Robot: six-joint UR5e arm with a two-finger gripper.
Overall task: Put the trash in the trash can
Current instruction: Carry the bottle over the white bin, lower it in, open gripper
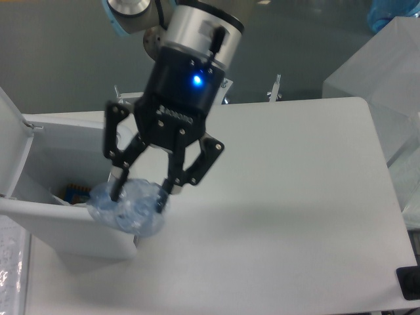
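We see the clear bluish plastic bottle (128, 210) hanging crumpled and tilted over the front rim of the white trash can (65, 230), whose flip lid stands open.

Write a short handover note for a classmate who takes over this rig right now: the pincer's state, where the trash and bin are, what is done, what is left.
Pincer: shut on the clear bluish bottle, held in the air over the near right rim of the trash can.
Trash can: at the table's left edge, lid flipped open. Some items already lie inside, including something blue and orange; no tissue wad shows on the table.
Done: bottle lifted off the table and carried to the bin.
Left: probably shift a little further over the opening, then release.
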